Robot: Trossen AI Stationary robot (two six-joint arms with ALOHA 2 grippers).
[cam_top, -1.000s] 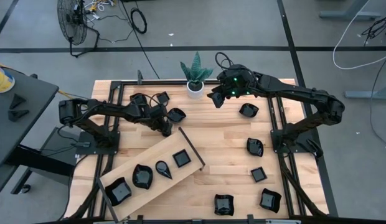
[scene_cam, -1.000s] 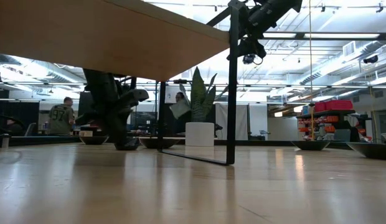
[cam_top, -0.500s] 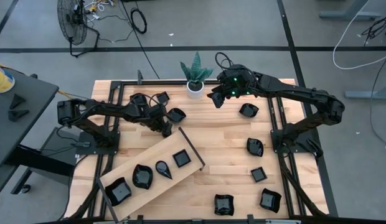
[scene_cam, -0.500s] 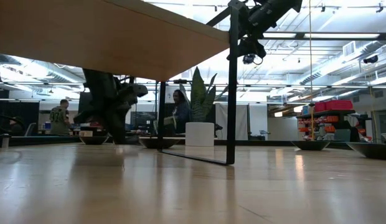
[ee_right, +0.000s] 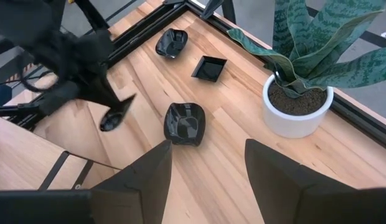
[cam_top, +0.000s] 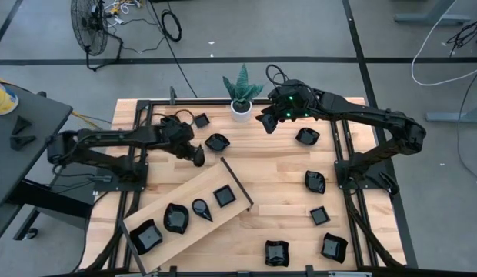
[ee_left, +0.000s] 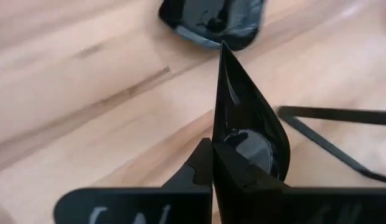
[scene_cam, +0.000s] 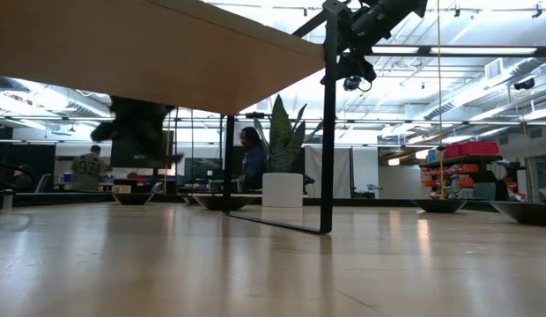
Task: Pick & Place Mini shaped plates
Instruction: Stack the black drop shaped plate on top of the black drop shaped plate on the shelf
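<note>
My left gripper (cam_top: 196, 156) is shut on a black teardrop-shaped mini plate (ee_left: 243, 118) and hangs above the table just beyond the far end of the wooden board (cam_top: 188, 231). From the right wrist view the plate (ee_right: 116, 115) hangs at its fingertips. Several mini plates, among them a square one (cam_top: 225, 195) and a teardrop (cam_top: 201, 208), lie on the board. A wavy plate (cam_top: 217, 141) lies flat on the table beside the left gripper. My right gripper (cam_top: 267, 123) hovers open near the plant pot, its fingers holding nothing. My left gripper pinches the teardrop plate's wide rounded end (ee_left: 240, 149) between its two fingers. The fingers slant down from the table's left side. The plate stands on edge in the hold, its pointed tip (ee_left: 221, 50) aimed away from the gripper, lifted clear of the table.
A white pot with a green plant (cam_top: 241, 108) stands at the far edge. More black plates lie at far left (cam_top: 200, 120), beside the right arm (cam_top: 307, 136) (cam_top: 315, 181) and near the front edge (cam_top: 276, 252) (cam_top: 333, 247). Black frame rails (cam_top: 146, 115) border both sides.
My left gripper has risen off the table and drawn back a little toward the table's left edge, carrying the teardrop plate, which now hangs clear of the wood.
</note>
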